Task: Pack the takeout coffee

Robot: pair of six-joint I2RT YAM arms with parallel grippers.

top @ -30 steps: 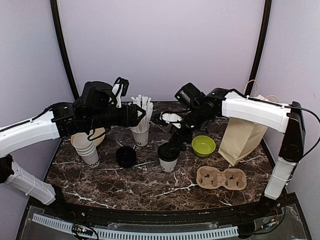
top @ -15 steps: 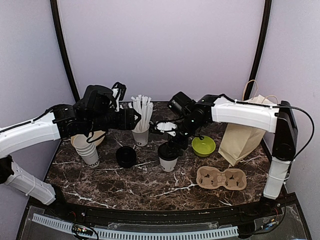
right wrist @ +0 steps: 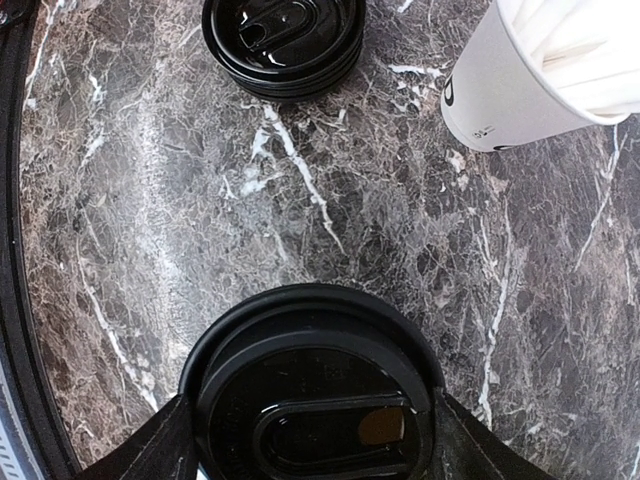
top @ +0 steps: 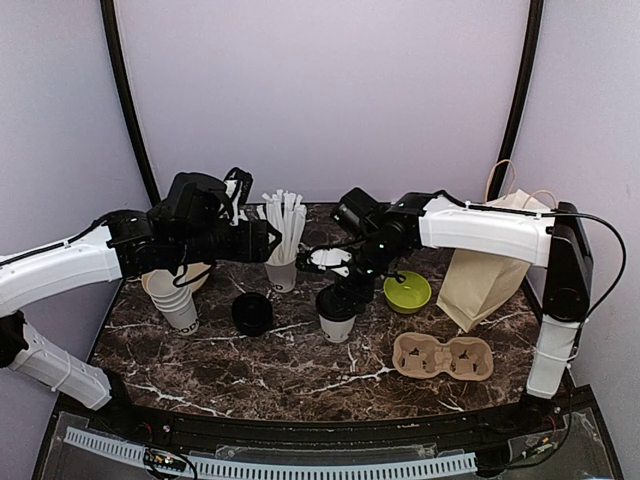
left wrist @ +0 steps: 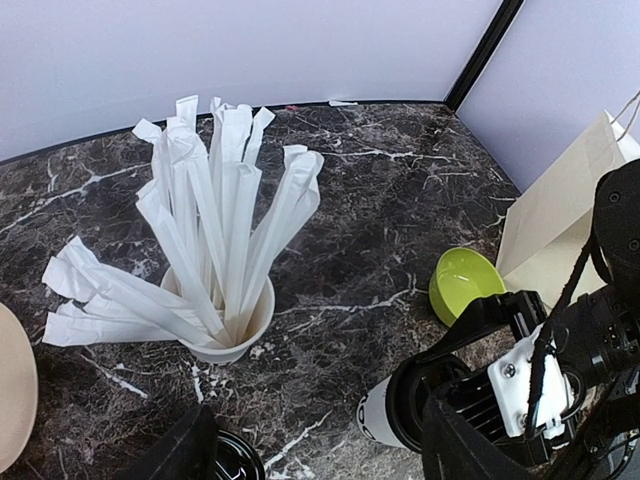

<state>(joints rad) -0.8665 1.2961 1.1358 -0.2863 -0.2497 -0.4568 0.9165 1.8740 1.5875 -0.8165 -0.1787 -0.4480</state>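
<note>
Right wrist view gets the takeout coffee [right wrist: 315, 370] lid, cropped at the bottom, cup hidden underneath. Can't tell if the right end effector [right wrist: 312, 432] actually touches it.

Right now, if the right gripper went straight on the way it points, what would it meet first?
The black lid of the takeout coffee, directly ahead between the fingers of the right gripper. How much gap remains is hard to judge.
</note>
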